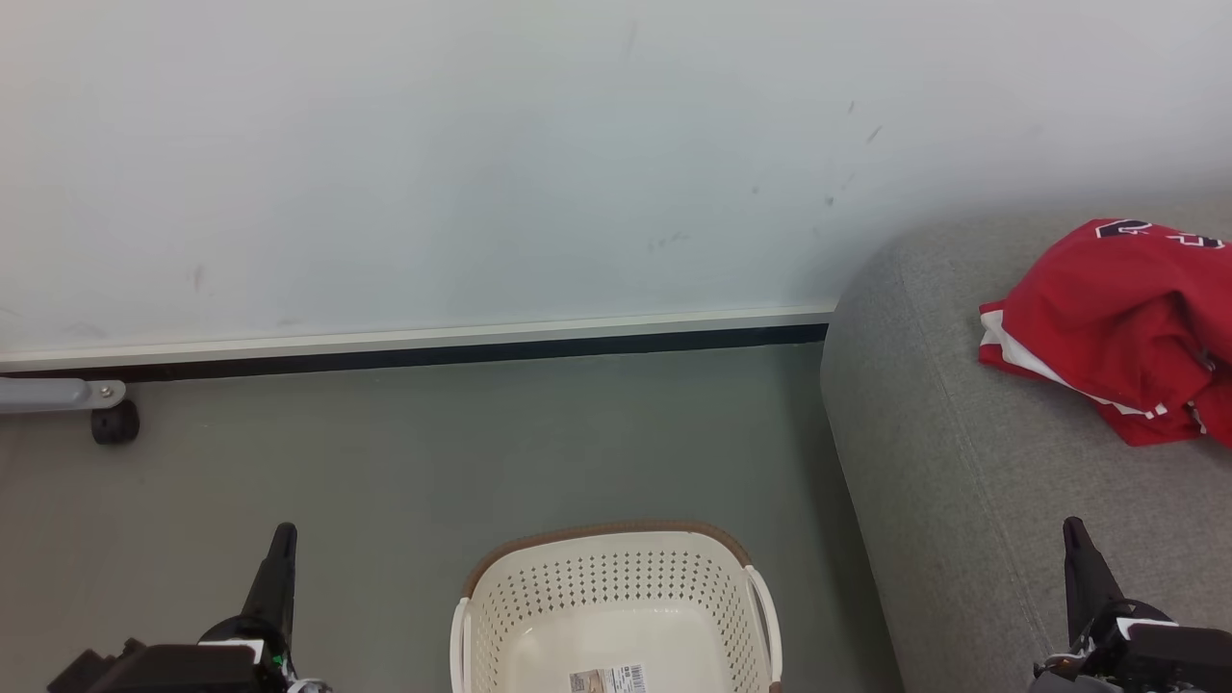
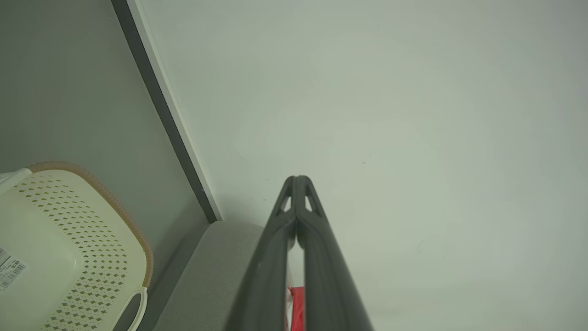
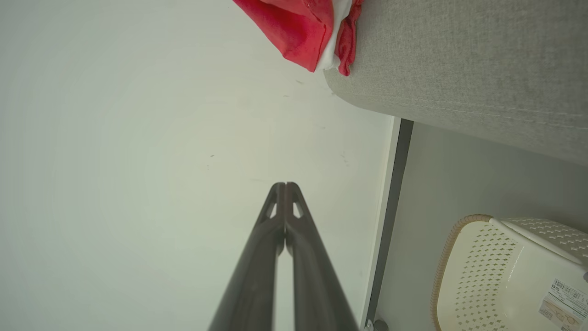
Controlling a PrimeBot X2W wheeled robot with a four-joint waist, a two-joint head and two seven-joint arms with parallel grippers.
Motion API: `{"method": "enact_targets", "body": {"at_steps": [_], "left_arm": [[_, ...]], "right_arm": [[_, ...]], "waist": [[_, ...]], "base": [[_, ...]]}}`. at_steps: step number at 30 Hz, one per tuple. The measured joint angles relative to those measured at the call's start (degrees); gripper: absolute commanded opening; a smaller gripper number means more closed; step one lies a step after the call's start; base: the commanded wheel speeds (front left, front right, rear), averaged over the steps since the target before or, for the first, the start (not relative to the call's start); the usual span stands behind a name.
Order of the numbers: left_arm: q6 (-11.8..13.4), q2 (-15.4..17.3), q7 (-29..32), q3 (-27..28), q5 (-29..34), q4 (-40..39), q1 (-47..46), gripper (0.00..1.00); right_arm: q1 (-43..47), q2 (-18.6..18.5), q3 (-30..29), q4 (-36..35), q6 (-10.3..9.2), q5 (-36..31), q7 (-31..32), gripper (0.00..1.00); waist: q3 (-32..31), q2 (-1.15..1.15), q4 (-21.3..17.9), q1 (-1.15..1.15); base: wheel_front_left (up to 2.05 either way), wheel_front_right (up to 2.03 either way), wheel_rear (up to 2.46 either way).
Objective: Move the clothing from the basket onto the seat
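The red and white clothing (image 1: 1126,327) lies crumpled on the light-grey seat (image 1: 962,462) at the right; it also shows as clothing (image 3: 308,32) on the seat (image 3: 459,69) in the right wrist view, and as a red sliver of clothing (image 2: 296,305) between the fingers in the left wrist view. The cream basket (image 1: 616,616) stands on the floor at bottom centre, with only a label on its bottom. My left gripper (image 1: 283,534) is shut at lower left, holding nothing. My right gripper (image 1: 1072,527) is shut at lower right, over the seat's front.
A pale wall (image 1: 481,144) with a white and dark skirting runs behind the grey floor (image 1: 433,452). A grey bar on a black castor (image 1: 115,423) sticks in at the left edge. The basket (image 2: 69,257) stands close to the seat's end (image 2: 211,276).
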Motion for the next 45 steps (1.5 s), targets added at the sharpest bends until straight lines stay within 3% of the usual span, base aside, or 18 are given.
{"method": "enact_targets", "body": {"at_steps": [45], "left_arm": [[0.0, 0.0, 0.0, 0.0, 0.0, 0.0, 0.0, 0.0]], "right_arm": [[0.0, 0.0, 0.0, 0.0, 0.0, 0.0, 0.0, 0.0]], "waist": [[0.0, 0.0, 0.0, 0.0]], "base": [[0.0, 0.0, 0.0]]}}
